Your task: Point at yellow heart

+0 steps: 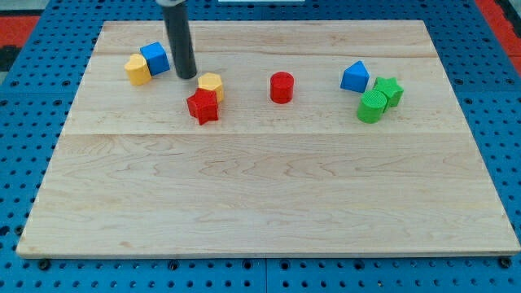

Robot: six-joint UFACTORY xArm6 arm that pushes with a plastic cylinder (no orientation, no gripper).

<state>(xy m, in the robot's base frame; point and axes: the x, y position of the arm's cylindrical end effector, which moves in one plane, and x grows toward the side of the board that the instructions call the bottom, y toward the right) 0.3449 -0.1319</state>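
Note:
A yellow block [137,70] that looks heart-shaped lies at the view's upper left, touching a blue cube [155,58] on its right. My tip [186,76] rests on the board just right of the blue cube, about 60 px right of this yellow block. A second yellow block [211,85], with flat facets like a hexagon, sits just right of and below the tip. A red star [203,107] touches it from below.
A red cylinder [282,87] stands near the top middle. At the upper right are a blue triangular block [354,77], a green star [389,89] and a green cylinder [372,107]. The wooden board [260,195] lies on blue pegboard.

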